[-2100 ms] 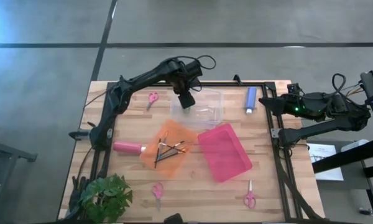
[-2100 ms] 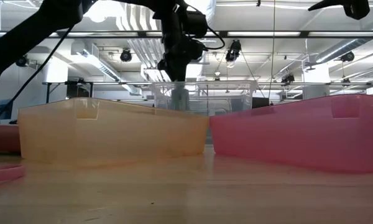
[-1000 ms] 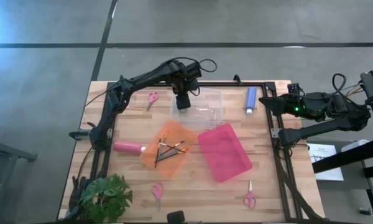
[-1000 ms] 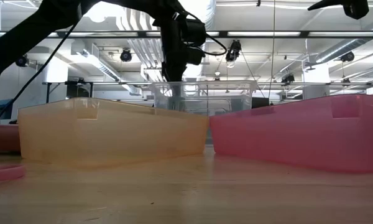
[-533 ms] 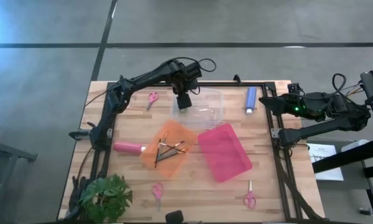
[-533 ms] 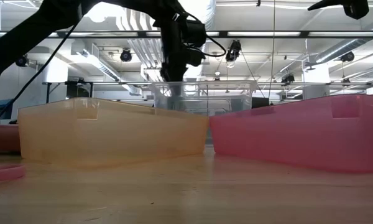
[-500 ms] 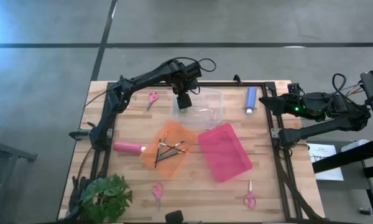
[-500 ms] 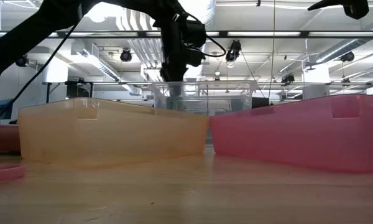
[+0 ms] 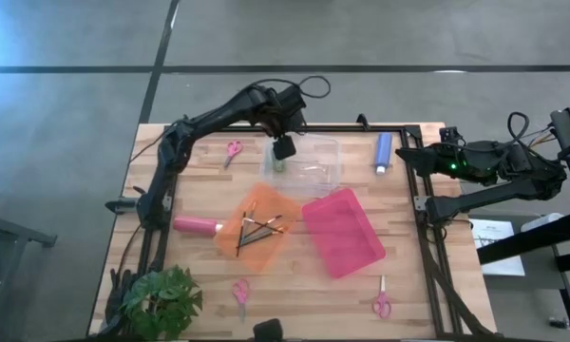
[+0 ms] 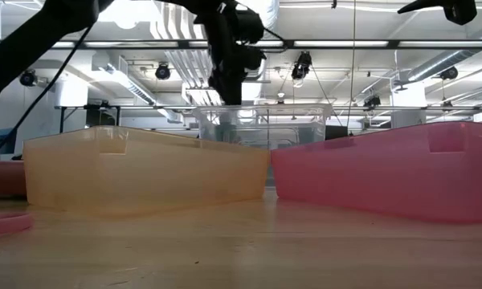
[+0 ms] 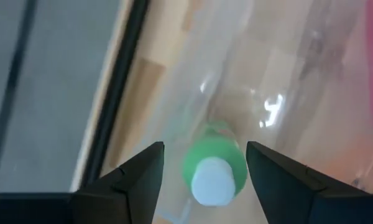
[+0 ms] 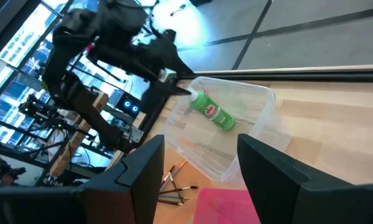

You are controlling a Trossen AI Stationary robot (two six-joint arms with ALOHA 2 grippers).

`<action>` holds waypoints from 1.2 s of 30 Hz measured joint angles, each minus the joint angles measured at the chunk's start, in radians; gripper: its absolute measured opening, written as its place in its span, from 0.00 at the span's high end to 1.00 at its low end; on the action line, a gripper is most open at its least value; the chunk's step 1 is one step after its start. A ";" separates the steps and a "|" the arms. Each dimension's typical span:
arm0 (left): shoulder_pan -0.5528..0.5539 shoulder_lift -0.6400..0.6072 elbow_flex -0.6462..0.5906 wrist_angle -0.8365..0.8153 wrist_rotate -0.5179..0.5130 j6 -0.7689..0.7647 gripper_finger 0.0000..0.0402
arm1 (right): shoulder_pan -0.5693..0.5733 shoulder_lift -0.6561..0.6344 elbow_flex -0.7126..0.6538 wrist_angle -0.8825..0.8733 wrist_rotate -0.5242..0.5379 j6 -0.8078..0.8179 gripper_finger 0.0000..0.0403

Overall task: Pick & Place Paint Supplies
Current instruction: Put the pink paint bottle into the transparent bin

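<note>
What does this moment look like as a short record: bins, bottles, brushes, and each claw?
clear bin: holds the green bottle, standing upright
orange bin: holds the paintbrushes
pink bin: nothing seen inside
pink-red bottle: on the table beside the orange bin
blue bottle: on the table, right of the clear bin
left claw: open, above the green bottle, holding nothing
right claw: at the table's right edge, waiting

Green cylindrical paint bottle with white cap (image 11: pixel 214 167) standing upright inside clear plastic bin (image 9: pixel 313 169), near bin's left end. Pink-red cylindrical paint bottle (image 9: pixel 197 225) lying flat on bench (image 9: pixel 408 285), just left of orange translucent tray (image 9: pixel 256 199). Blue cylindrical paint bottle (image 9: pixel 384 152) lying flat near bench's far right edge. Thin dark- and orange-handled paintbrushes (image 9: pixel 259 229) heaped, crossing, inside orange tray.
</note>
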 joint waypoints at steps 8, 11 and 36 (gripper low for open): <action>0.000 -0.082 0.093 0.037 0.013 0.016 0.40 | 0.000 0.000 0.000 0.002 -0.002 0.010 0.51; 0.009 -0.149 0.090 -0.050 0.112 0.039 0.40 | 0.000 0.000 0.000 0.005 -0.003 0.014 0.51; -0.468 -0.697 -0.716 -0.243 0.210 -0.282 0.40 | 0.000 0.001 0.000 0.033 -0.018 0.002 0.51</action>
